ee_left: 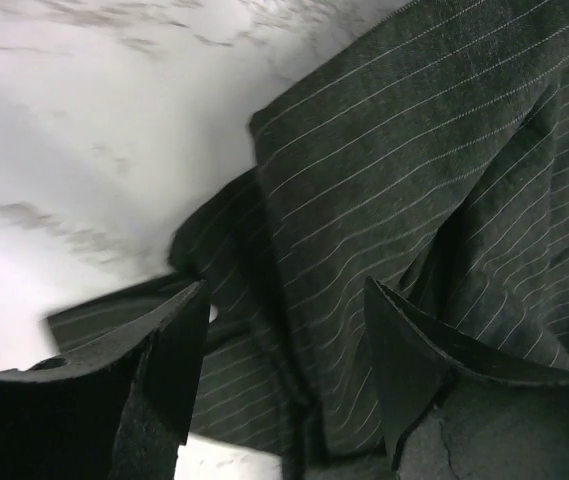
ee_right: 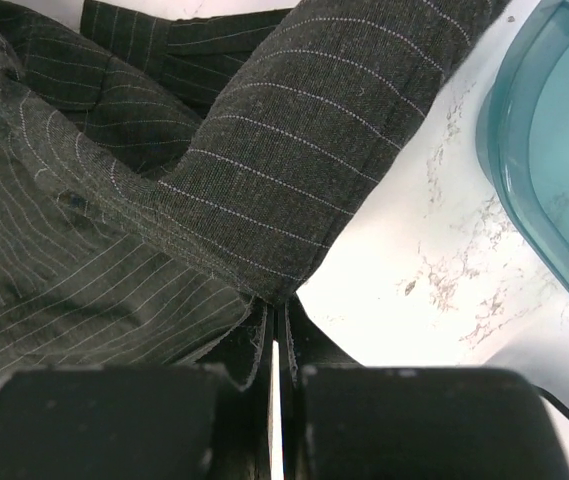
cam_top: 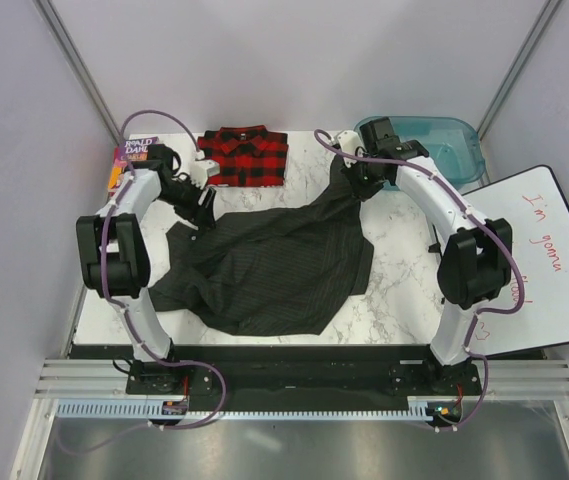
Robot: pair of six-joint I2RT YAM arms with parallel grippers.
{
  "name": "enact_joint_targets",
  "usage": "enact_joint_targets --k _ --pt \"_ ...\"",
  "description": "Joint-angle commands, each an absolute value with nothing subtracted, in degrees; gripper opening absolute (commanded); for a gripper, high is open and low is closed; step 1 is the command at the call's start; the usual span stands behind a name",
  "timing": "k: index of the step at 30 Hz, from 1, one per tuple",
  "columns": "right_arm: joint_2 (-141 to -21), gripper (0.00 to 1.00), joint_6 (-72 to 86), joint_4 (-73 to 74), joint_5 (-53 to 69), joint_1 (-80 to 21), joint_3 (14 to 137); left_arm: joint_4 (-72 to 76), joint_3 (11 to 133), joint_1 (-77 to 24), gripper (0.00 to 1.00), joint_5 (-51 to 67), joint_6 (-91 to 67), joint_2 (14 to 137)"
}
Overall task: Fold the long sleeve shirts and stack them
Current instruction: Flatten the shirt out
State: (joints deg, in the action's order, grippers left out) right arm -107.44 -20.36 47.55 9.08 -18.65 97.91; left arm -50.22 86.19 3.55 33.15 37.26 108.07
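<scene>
The charcoal pinstriped shirt (cam_top: 274, 265) lies crumpled across the middle of the marble table. The red-and-black plaid shirt (cam_top: 246, 155) sits folded at the back. My left gripper (cam_top: 202, 207) is at the charcoal shirt's far left edge. In the left wrist view it (ee_left: 289, 345) is open, and its fingers (ee_left: 179, 350) straddle a fold of pinstriped cloth (ee_left: 384, 170). My right gripper (cam_top: 360, 180) is at the shirt's far right corner. In the right wrist view it (ee_right: 276, 320) is shut on a pinched fold of the charcoal shirt (ee_right: 264, 170).
A colourful paperback book (cam_top: 127, 160) lies at the back left, beside the left arm. A teal plastic bin (cam_top: 434, 145) stands at the back right and also shows in the right wrist view (ee_right: 554, 170). A whiteboard (cam_top: 549, 260) with red writing lies off the table's right edge.
</scene>
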Motion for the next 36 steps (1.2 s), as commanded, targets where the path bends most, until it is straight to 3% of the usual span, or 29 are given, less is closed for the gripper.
enact_joint_targets --k 1,3,4,7,10,15,19,21,22,25,29,36 --pt "-103.10 0.00 -21.01 47.64 8.79 -18.90 96.95 -50.88 85.96 1.67 0.60 35.24 33.57 109.16" --pt "-103.18 0.00 -20.74 47.64 8.79 -18.98 96.42 -54.73 85.96 1.41 0.45 37.25 35.06 109.25" --pt "-103.36 0.00 -20.48 47.64 8.79 -18.98 96.33 -56.23 86.04 1.32 0.22 39.53 35.76 109.07" --pt "-103.97 0.00 -20.22 47.72 9.14 -18.98 96.33 -58.36 85.87 0.62 0.08 43.49 36.21 105.57" --pt "-104.50 0.00 -20.13 47.72 9.23 -18.98 96.50 -56.96 82.46 -5.26 0.02 42.46 36.12 98.72" --pt "-105.21 0.00 -20.39 47.72 8.97 -18.63 96.15 -55.91 72.71 -19.91 0.02 39.91 36.82 91.34" --pt "-104.33 0.00 -21.00 47.99 8.35 -18.28 94.93 -49.13 59.54 -33.46 0.02 26.34 35.07 88.50" --pt "-103.63 0.00 -21.44 48.08 8.52 -18.28 93.61 -47.73 56.96 -35.33 0.17 25.48 34.02 88.25" --pt "-103.54 0.00 -21.62 48.16 8.53 -18.37 92.91 -47.72 56.43 -34.37 0.35 26.88 33.84 85.63" --pt "-103.10 0.00 -22.23 48.43 8.79 -18.28 92.11 -48.95 60.53 -27.01 0.58 35.48 33.83 78.35" --pt "-103.09 0.00 -22.85 48.34 9.49 -18.28 91.85 -52.81 70.64 -15.59 0.68 42.10 36.28 77.95" --pt "-103.36 0.00 -23.38 48.34 10.02 -18.19 91.76 -56.07 76.99 -12.66 0.71 40.25 45.43 87.70"
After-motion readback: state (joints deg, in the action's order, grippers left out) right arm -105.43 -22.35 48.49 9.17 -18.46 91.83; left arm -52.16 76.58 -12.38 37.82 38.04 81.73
